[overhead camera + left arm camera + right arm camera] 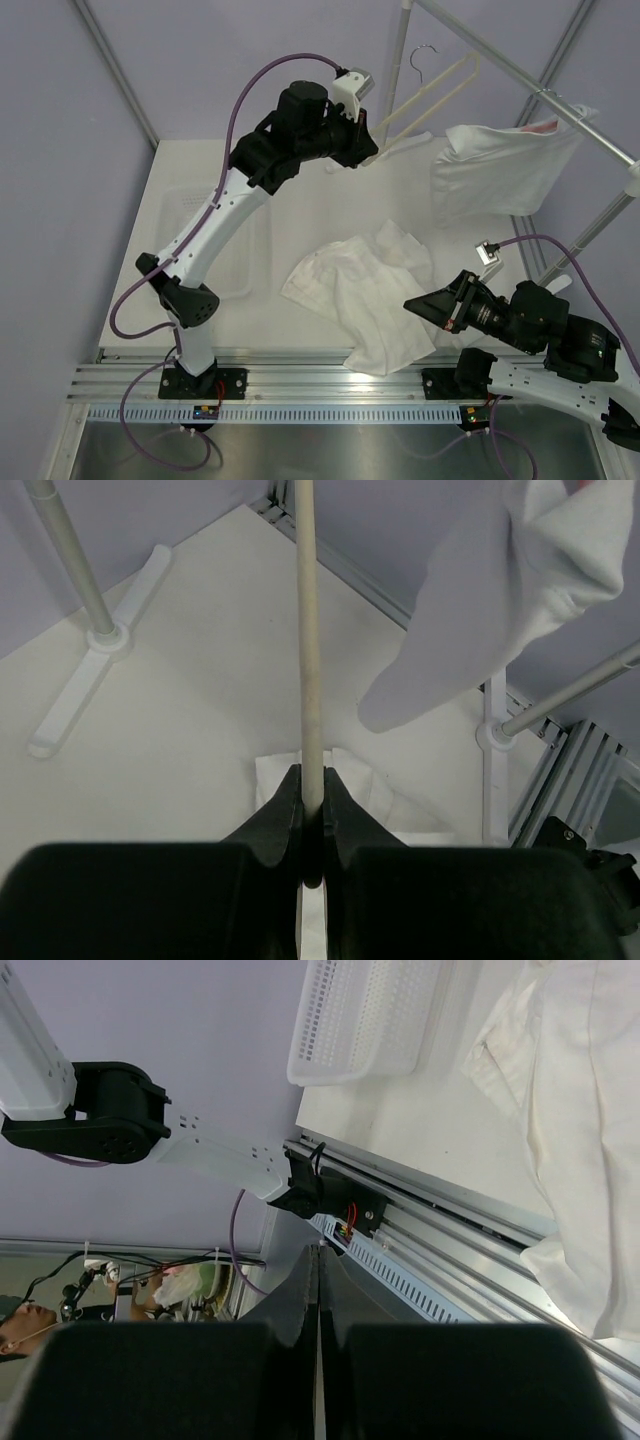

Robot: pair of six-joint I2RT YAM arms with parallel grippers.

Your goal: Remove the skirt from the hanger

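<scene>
Clamping the hanger (308, 630) bar, the left claw (312, 785) holds it aloft. The right claw (318, 1260) is pressed together, empty, near the skirt (370, 290) lying crumpled on the tabletop (300, 200). Base labels (208, 411) are too small to read.

You have the white skirt (365, 285) crumpled flat on the surface (330, 200), near centre; the cream hanger (307, 630) is bare, tilted, farther back.

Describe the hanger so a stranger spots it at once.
Find the metal rail crossing the far right corner. Left of the white garment draped over it, the left hand grips a cream hanger. It alone is a rigid loop with a wire hook.
</scene>
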